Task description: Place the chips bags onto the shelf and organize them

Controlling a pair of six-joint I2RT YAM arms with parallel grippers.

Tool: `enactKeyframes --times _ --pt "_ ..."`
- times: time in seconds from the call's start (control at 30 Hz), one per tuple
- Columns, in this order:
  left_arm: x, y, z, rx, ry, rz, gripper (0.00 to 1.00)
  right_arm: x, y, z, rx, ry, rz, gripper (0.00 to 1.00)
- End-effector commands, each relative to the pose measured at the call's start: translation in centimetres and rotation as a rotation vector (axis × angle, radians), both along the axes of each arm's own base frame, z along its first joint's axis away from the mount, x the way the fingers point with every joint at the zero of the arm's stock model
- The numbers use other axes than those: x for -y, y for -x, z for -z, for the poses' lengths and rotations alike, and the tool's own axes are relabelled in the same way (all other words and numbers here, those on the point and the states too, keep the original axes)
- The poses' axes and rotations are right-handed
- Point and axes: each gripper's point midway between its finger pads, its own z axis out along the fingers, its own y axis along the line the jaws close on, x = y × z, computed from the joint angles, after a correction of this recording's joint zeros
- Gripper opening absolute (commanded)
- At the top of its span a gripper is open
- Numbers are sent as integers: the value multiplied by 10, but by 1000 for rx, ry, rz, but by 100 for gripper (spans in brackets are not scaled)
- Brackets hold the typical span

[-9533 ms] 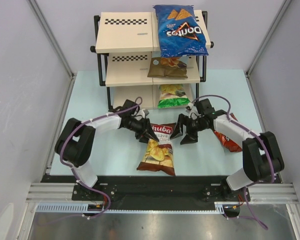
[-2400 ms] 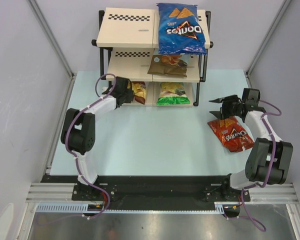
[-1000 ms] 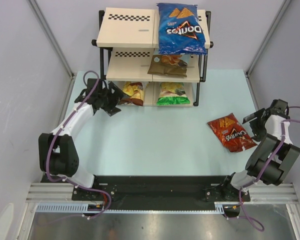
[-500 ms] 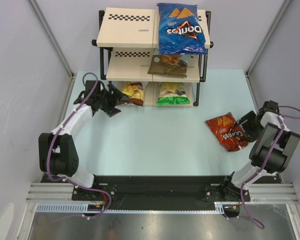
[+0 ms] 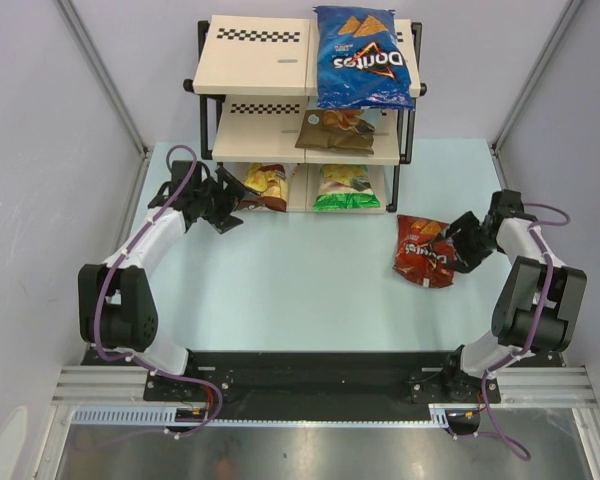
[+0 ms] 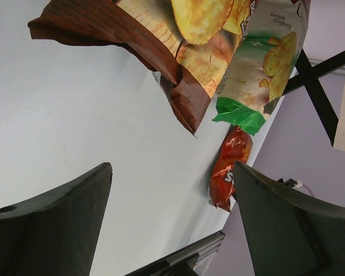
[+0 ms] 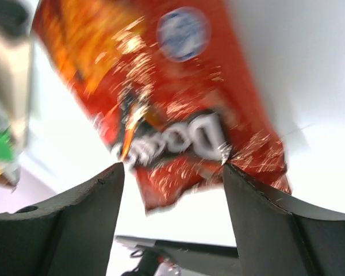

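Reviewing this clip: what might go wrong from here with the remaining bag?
The right gripper is open at the edge of the red Doritos bag; closing there may pinch only a glossy corner and slip. The brown-red Chuba bag lies at the front edge of the shelf beside the open left gripper; a nudge may drag it out.
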Motion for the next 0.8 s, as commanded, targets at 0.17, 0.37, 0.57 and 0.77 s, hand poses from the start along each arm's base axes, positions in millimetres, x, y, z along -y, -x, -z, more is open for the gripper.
enactKeyframes --times 0.17,0.37,0.57,0.77 --pt "-2 0 -11 54 -6 14 90 20 -6 -52 131 49 147 77" --pt "-1 -1 -11 59 -4 19 90 58 -3 -30 94 193 133 80" --pt "-3 4 -5 43 -20 16 90 63 -45 -11 192 136 102 80" --pt "-6 14 1 27 -37 20 90 65 -55 25 151 139 63 81"
